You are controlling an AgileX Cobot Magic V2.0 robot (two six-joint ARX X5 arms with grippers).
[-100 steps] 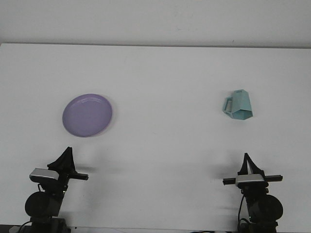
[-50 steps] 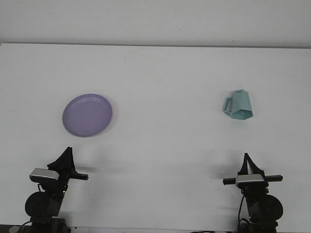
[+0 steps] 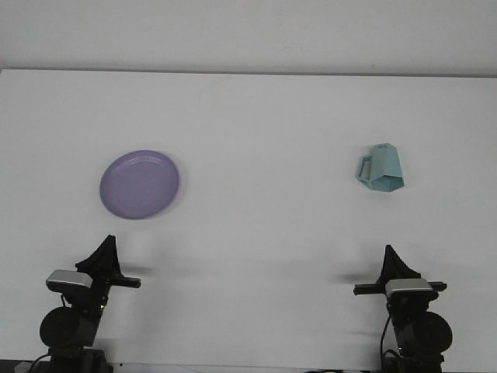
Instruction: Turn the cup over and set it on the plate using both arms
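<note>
A teal faceted cup [image 3: 381, 169] sits on the right half of the white table [image 3: 256, 116], its handle pointing left and its wider end toward me. A round purple plate [image 3: 140, 184] lies flat on the left half, with nothing on it. My left gripper [image 3: 106, 250] is low at the near edge, below the plate and well short of it. My right gripper [image 3: 388, 256] is low at the near edge, below the cup and far from it. Each gripper's fingers come together in a single point and hold nothing.
The table's far edge meets a pale wall [image 3: 248, 31] at the top. Both arm bases stand at the near edge, with wide bare table between them and the two objects.
My right gripper has shifted slightly to the left. The left gripper, the cup and the plate have not moved.
</note>
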